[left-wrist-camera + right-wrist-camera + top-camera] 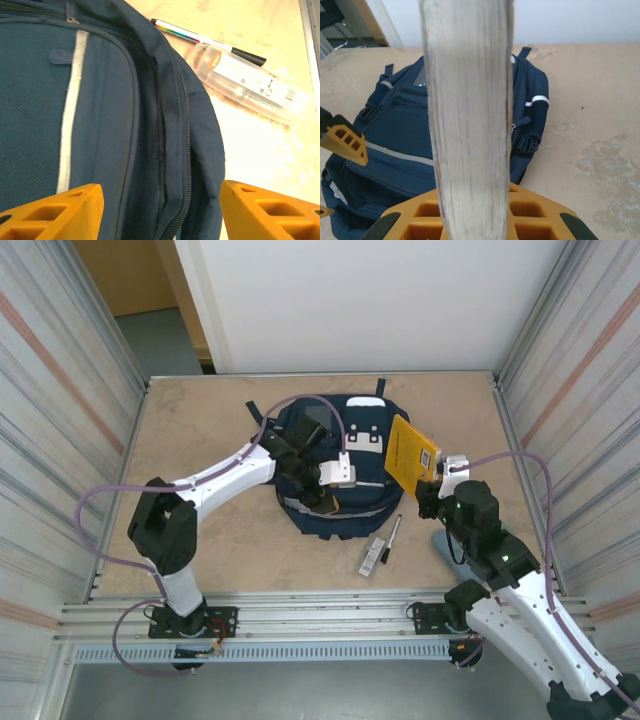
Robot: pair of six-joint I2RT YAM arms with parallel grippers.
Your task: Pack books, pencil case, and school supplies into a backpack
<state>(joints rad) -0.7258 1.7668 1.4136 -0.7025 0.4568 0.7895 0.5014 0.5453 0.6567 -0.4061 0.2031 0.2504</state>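
- Orange fingers (50,210) of the left gripper (160,220) are sitting in the bottom corners of the left wrist view. They are standing well apart, open, with the backpack's (100,125) zipped seam running up between them. I am not seeing them pinch any fabric.
- Close against the right wrist lens, the right gripper (475,217) is clamping the book (470,110) edge-on. Its pale page edge is rising up the middle of the frame and blocking my look at the centre of the backpack.
- At the left edge of that view, one orange finger of the other claw is poking in over the navy fabric.
- From above, I am seeing what the wrist views are hiding: the yellow cover is tilting up at centre right, just beside the backpack's right side, with its white barcode label (425,455) facing up.
- The left arm (230,475) is reaching across the table (200,550) and covering the backpack's left half.
- Below the backpack's lower right corner, the pen (393,532) and the clear plastic box are lying side by side on the bare table. The left wrist view is showing the same pair in its upper right, beyond the seam.
- The pencil case (443,543) is lying at right of centre, partly covered by the right arm (490,540), so I am making out only its pale edge.
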